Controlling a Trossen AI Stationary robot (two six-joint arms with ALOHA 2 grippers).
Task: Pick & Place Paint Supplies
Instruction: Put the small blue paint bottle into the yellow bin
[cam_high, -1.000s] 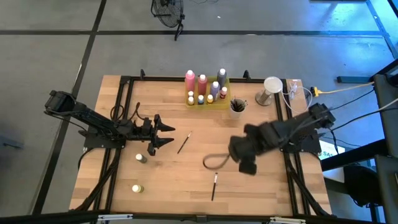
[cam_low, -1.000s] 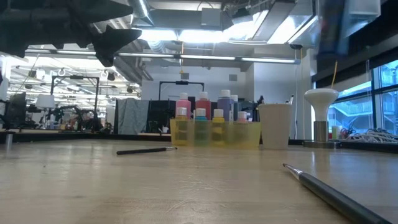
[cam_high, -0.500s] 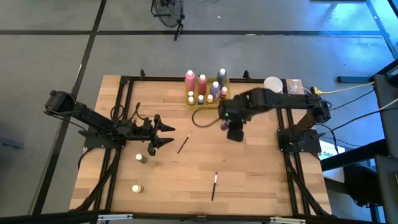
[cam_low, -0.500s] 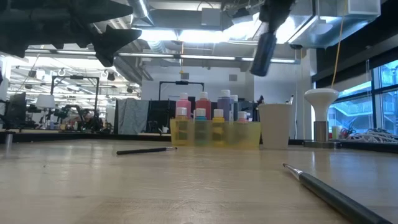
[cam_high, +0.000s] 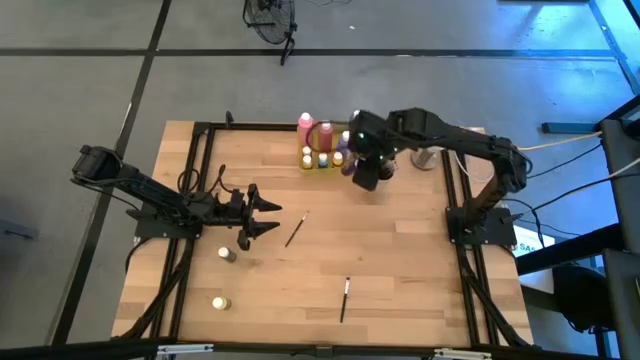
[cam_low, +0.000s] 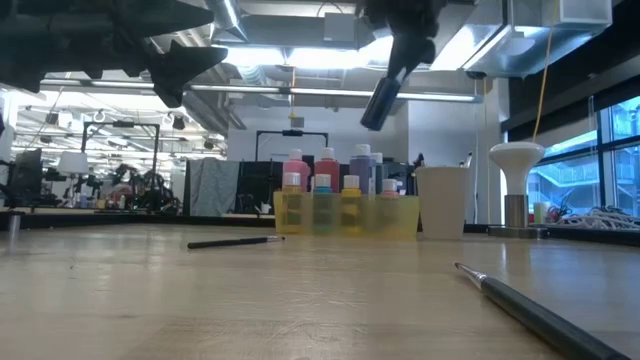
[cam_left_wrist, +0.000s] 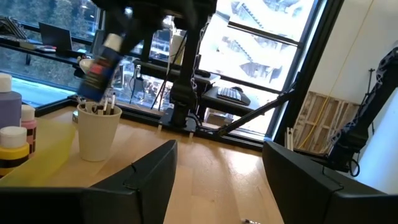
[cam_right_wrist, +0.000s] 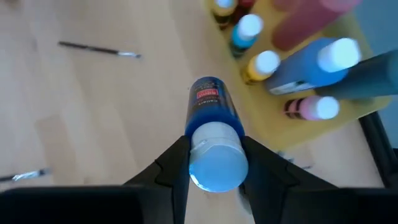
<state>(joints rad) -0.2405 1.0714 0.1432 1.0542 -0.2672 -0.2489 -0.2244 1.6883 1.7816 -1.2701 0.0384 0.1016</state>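
Note:
My right gripper (cam_high: 367, 170) is shut on a blue paint bottle (cam_right_wrist: 211, 118) with a pale cap. It hangs high above the far middle of the table, over the edge of the translucent yellow tray (cam_high: 350, 162) of paint bottles and the pale cup (cam_low: 442, 200) with brushes in it. The bottle also shows in the low view (cam_low: 382, 100) and the left wrist view (cam_left_wrist: 102, 62). My left gripper (cam_high: 270, 218) waits open above the table's left part. Two paintbrushes (cam_high: 295, 229) (cam_high: 345, 298) and two small bottles (cam_high: 228, 254) (cam_high: 220, 302) lie on the wood. My right gripper pinches the blue bottle at its cap end (cam_right_wrist: 214, 158) between the two fingers (cam_right_wrist: 177, 163), one on each side. The fingers come from above, slanting steeply down. The bottle hangs below them, cap up, bottom tilted, lifted clear of everything.
A white lamp-like stand (cam_high: 437, 140) is at the far right corner beside coiled cables. The tray holds pink, purple and small pale-capped bottles (cam_low: 325, 180). Black rails (cam_high: 200, 200) run along both table sides. Bare wood lies in the middle and near part.
My right gripper has carried the blue bottle from over the table's right middle toward the far edge and a little left, ending above the tray and cup. It has rolled and tipped a little away from straight down on the way. The bottle stays clear of the table.

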